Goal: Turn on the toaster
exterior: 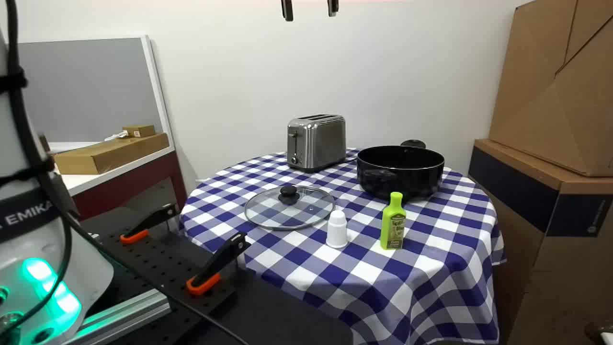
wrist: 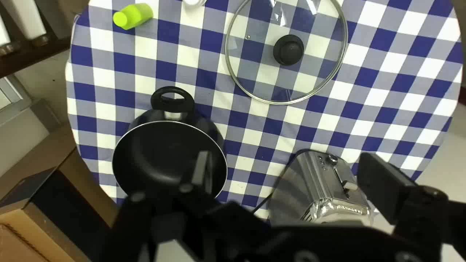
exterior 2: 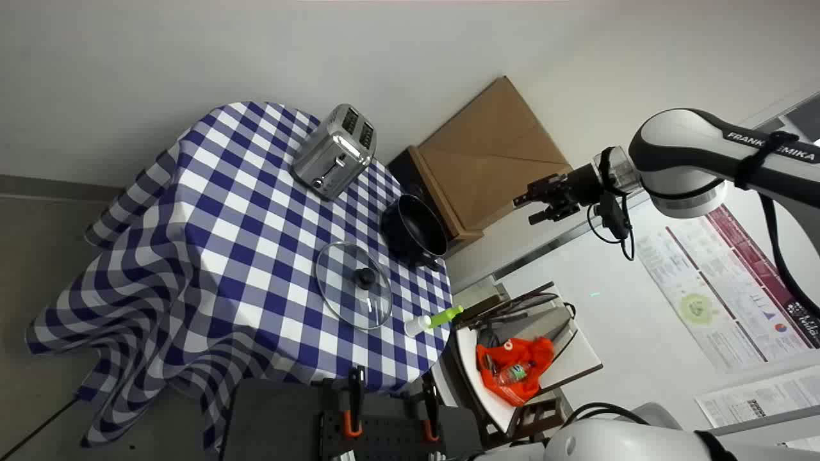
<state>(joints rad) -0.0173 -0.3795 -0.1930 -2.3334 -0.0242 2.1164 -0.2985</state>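
The claw (exterior: 310,16) is held high above the surface (exterior: 225,191), which is draped in a blue-and-white checked cloth (exterior: 445,287); its two fingers are spread well apart, released. The toaster (exterior: 318,141) is stood upright near the far edge of the surface as framed in an exterior view, where it is seen below the claw, well apart from it. In the wrist view the toaster is framed between the fingers, closer to the finger (wrist: 382,189) at the picture's right, and is partly hidden by the claw. Its lever (wrist: 349,185) is seen raised. The black pot (exterior: 401,172) is set near the toaster, the glass lid (exterior: 268,213) is laid flat, knob (exterior: 289,191) upward, and the white container (exterior: 337,230) and green bottle (exterior: 393,223) are stood upright.
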